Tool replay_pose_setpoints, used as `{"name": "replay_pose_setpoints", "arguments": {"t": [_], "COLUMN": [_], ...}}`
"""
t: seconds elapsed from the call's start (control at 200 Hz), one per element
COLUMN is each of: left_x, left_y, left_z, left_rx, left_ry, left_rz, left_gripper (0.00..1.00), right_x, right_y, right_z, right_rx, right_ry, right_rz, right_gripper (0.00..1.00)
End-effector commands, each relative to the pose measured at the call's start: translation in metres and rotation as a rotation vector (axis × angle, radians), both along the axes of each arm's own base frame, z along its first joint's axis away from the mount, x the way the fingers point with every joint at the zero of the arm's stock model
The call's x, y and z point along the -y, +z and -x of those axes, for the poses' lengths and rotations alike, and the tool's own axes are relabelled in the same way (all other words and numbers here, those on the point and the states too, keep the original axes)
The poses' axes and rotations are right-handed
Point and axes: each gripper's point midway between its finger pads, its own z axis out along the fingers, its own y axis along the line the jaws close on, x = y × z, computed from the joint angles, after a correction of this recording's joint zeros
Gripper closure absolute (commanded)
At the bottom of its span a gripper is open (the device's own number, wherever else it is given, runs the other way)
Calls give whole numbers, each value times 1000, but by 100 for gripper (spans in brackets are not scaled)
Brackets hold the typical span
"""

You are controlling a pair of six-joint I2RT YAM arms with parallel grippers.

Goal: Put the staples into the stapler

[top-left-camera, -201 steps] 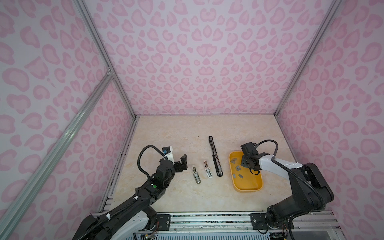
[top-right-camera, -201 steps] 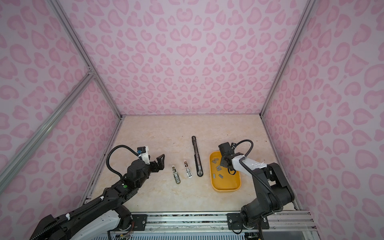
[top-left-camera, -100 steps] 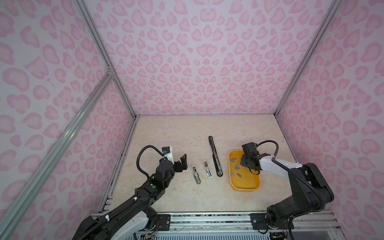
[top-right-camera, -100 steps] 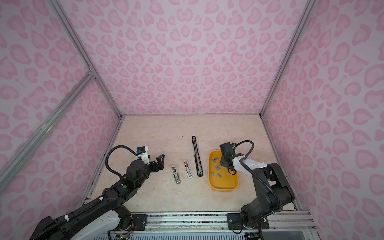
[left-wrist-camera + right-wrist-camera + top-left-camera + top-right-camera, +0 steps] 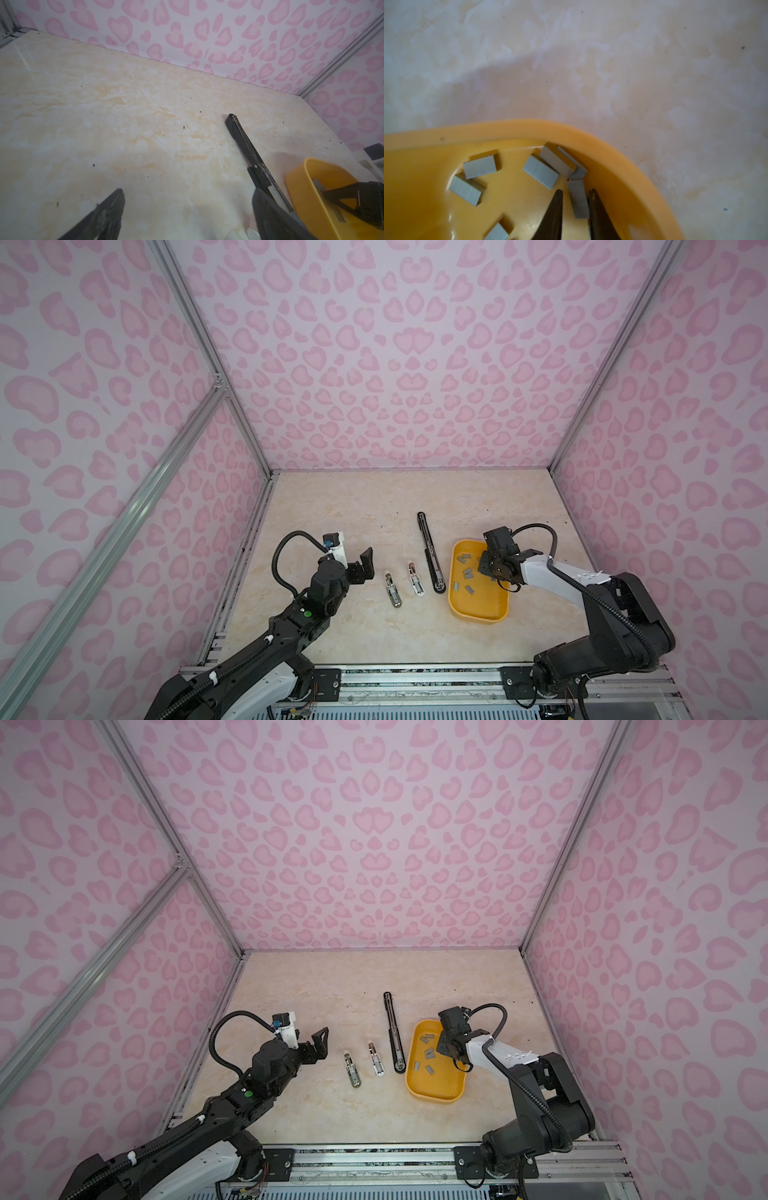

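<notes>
Several grey staples (image 5: 468, 571) (image 5: 429, 1052) lie loose in a yellow tray (image 5: 478, 612) (image 5: 529, 126). My right gripper (image 5: 576, 192) (image 5: 484, 568) reaches down into the tray's far right corner. Its narrowly open fingers straddle one staple strip (image 5: 578, 199); the strip touches one finger and a gap shows at the other. A long black stapler (image 5: 430, 558) (image 5: 245, 145) lies opened flat left of the tray. Beside it lie two small staplers, one white (image 5: 415, 580) and one silver (image 5: 392, 591). My left gripper (image 5: 360, 568) (image 5: 188, 193) hovers open and empty left of them.
The tray's rim (image 5: 432, 1096) rises beside my right fingers. Pink patterned walls (image 5: 395, 385) with metal frame posts enclose the marble tabletop (image 5: 353, 506). A metal rail (image 5: 415, 676) runs along the front edge.
The yellow tray has slid a little to the left, toward the black stapler. My right gripper has narrowed around a strip. The left arm has not moved.
</notes>
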Motion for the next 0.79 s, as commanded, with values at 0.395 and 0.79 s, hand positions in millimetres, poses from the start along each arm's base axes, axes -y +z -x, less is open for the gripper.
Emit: {"name": "replay_pose_setpoints", "arguments": {"t": [0.395, 0.79], "left_x": [-1, -1], "left_y": [6, 7], "left_z": [-2, -2], "left_rx": [11, 13], "left_ry": [15, 14], "left_rz": [9, 14], "left_gripper": [3, 3], "right_x": [13, 7], "right_y": [1, -11], "right_z": [2, 0], "right_rx": [-18, -66], "right_ry": [-9, 6], "right_rz": [87, 74], "right_gripper": [65, 76]}}
